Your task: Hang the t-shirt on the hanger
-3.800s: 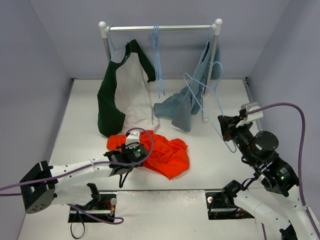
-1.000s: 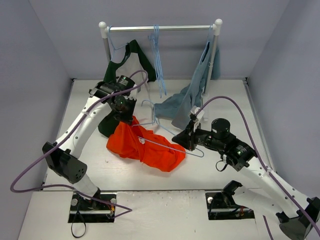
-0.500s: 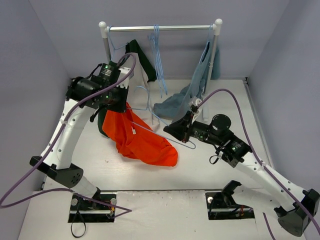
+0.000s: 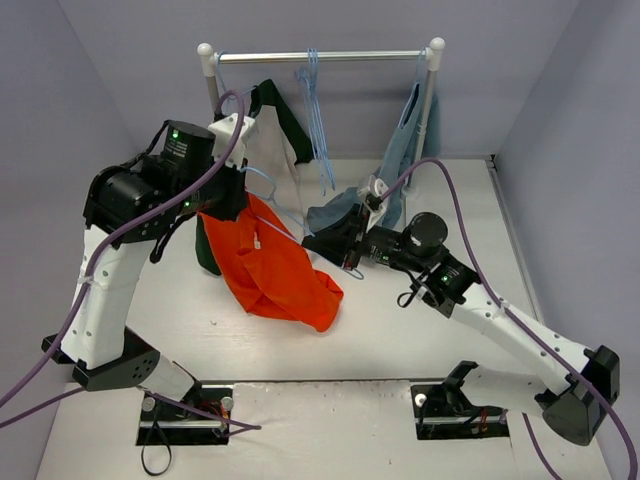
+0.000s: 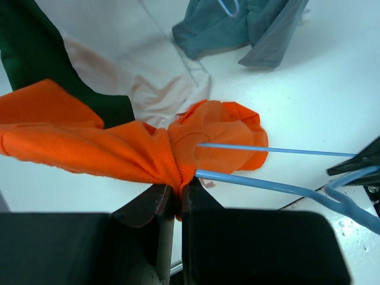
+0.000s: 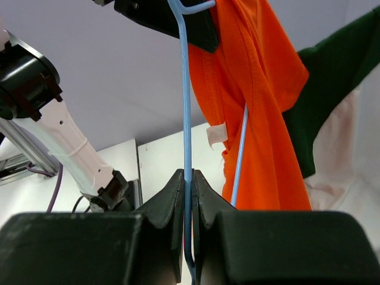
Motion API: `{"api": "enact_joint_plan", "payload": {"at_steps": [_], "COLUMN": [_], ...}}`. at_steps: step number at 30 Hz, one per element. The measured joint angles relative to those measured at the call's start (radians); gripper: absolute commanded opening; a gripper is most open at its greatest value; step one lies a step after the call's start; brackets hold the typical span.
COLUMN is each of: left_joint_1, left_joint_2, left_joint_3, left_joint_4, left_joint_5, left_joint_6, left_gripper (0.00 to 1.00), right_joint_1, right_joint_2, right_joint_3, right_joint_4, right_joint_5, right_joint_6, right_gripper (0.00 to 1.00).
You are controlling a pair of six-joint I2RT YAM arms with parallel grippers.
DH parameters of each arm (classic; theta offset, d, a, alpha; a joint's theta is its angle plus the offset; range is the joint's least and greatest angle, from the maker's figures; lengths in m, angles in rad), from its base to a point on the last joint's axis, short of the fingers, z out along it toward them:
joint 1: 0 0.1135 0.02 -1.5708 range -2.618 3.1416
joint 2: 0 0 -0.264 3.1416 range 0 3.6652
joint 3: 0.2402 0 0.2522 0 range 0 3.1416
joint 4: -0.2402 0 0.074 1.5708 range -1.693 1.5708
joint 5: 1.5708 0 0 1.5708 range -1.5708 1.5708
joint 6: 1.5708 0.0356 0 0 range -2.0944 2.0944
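Note:
The orange t-shirt (image 4: 272,272) hangs bunched from my left gripper (image 4: 232,207), held high over the left of the table, its lower end near the surface. In the left wrist view the gripper (image 5: 180,185) is shut on a fold of the t-shirt (image 5: 89,147). My right gripper (image 4: 325,240) is shut on the pale-blue hanger (image 4: 292,224). In the right wrist view the gripper (image 6: 189,176) pinches the hanger's wire (image 6: 184,107). One hanger arm runs into the t-shirt (image 6: 261,89), and the other hanger arm (image 5: 267,187) passes right by the left fingertips.
A clothes rack (image 4: 320,57) stands at the back. A dark green-and-white garment (image 4: 270,125) hangs on its left, more blue hangers (image 4: 316,120) in the middle, and a grey-blue garment (image 4: 385,190) droops from the right post onto the table.
My left arm has lifted the t-shirt higher and further left. My right gripper has carried the hanger left and back, its arm now reaching into the shirt.

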Motion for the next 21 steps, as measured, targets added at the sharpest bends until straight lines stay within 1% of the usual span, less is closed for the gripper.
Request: {"api": "enact_joint_plan", "payload": {"at_steps": [5, 10, 15, 21], "left_joint_1": [-0.054, -0.102, -0.101, -0.050], "left_joint_2": [-0.001, -0.032, -0.092, -0.098], "left_joint_3": [0.059, 0.039, -0.034, -0.080], "left_joint_4": [-0.007, 0.005, 0.022, 0.034], "left_joint_5": [-0.037, -0.114, -0.180, -0.177], "left_joint_6": [0.009, 0.008, -0.004, -0.034], "left_gripper": [0.00, 0.00, 0.00, 0.00], "right_joint_1": [0.004, 0.004, 0.005, 0.005], "right_joint_2": [0.027, 0.053, 0.053, 0.018], "right_joint_3": [0.001, 0.010, 0.010, 0.001], "right_joint_4": [0.084, 0.126, 0.148, 0.160], "right_joint_5": [-0.025, -0.055, -0.067, -0.051], "right_joint_6": [0.015, 0.035, 0.043, 0.050], "right_gripper": [0.00, 0.00, 0.00, 0.00]}}
